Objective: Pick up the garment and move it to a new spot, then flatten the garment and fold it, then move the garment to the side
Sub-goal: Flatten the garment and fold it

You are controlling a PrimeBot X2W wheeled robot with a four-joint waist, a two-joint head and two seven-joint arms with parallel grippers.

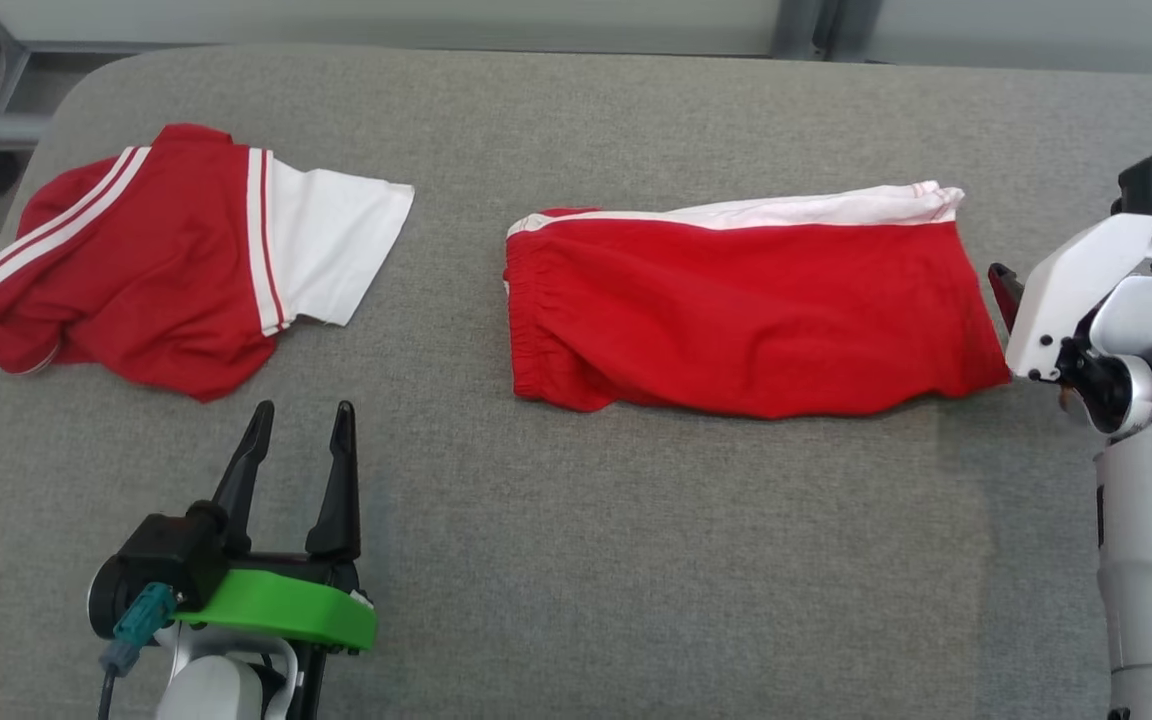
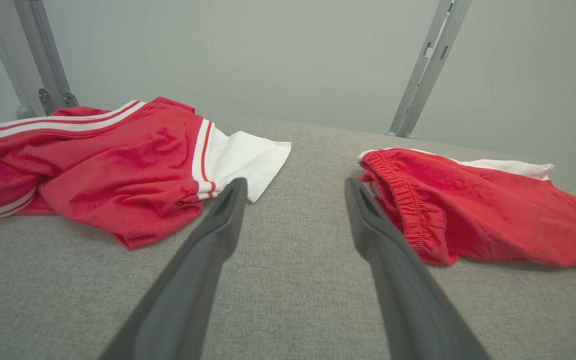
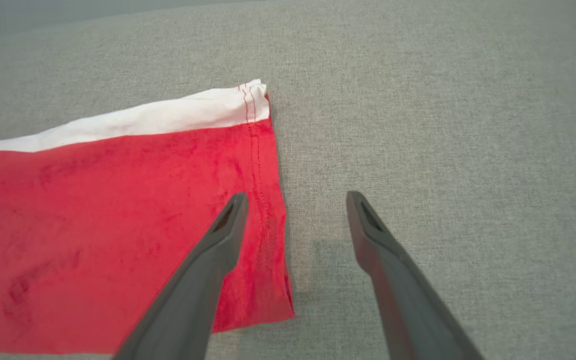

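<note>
Head view: red shorts [image 1: 756, 310], seemingly flattened and folded lengthwise, lie mid-desk [image 1: 636, 560]. Right claw [image 3: 295, 202] is spread, straddling their right hem; left claw [image 1: 301, 418] is spread and empty. Likely next: pinch that hem and carry it toward the waistband.

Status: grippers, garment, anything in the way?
Left gripper open, over grey fabric table. Right gripper open, at hem of folded red shorts with white stripe, not gripping. Crumpled red-and-white shirt lies left, apart.
</note>
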